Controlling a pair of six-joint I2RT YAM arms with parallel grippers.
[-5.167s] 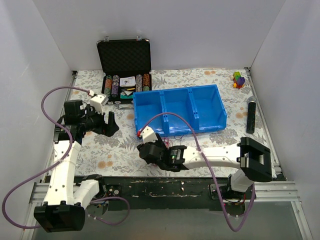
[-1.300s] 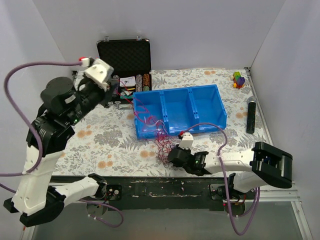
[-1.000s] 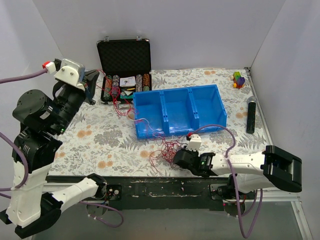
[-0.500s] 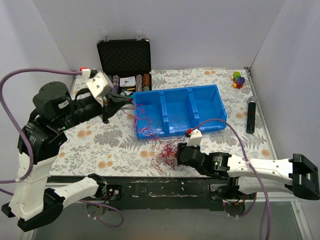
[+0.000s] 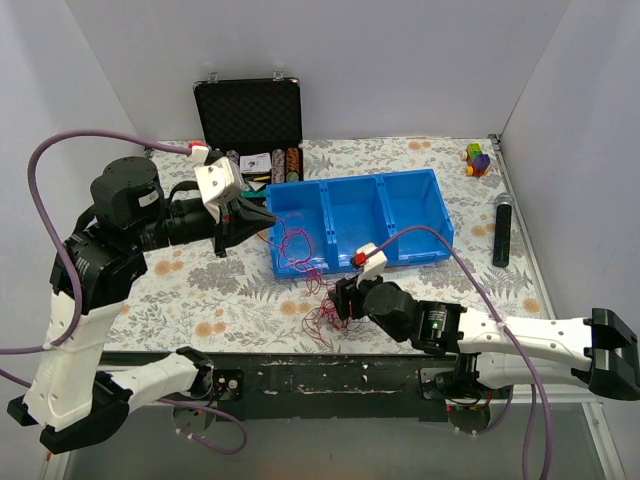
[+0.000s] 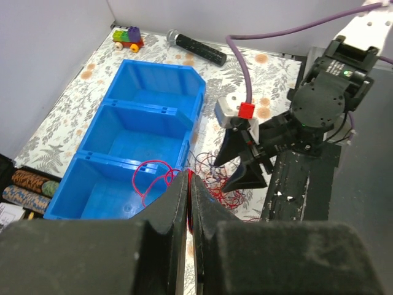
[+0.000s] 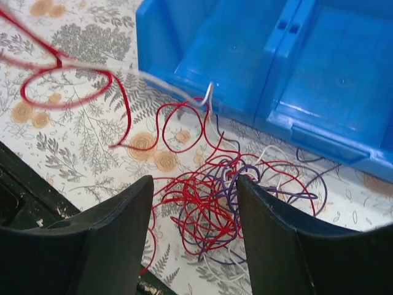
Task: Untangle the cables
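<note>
The cables point(image 5: 322, 318) lie as a knot of thin red, purple and white wires on the floral table in front of the blue bin point(image 5: 355, 262). My right gripper point(image 5: 338, 302) hangs open just above the knot. In the right wrist view the tangle point(image 7: 215, 203) sits between and below its spread fingers point(image 7: 123, 221), untouched. My left gripper point(image 5: 268, 218) is raised beside the bin's left compartment, shut on a red strand point(image 5: 292, 245). That strand loops over the bin down to the knot. The left wrist view shows its jaws point(image 6: 188, 175) pinching the red wire point(image 6: 150, 175).
An open black case point(image 5: 250, 110) with poker chips stands at the back left. Toy blocks point(image 5: 478, 158) and a black cylinder point(image 5: 502, 230) lie along the right side. The blue bin point(image 6: 166, 67) has three compartments. The table's dark front rail point(image 5: 330, 375) runs just in front of the knot.
My right gripper has opened and moved up and left over the knot. My left arm has swung right toward the bin, still pinching the red strand.
</note>
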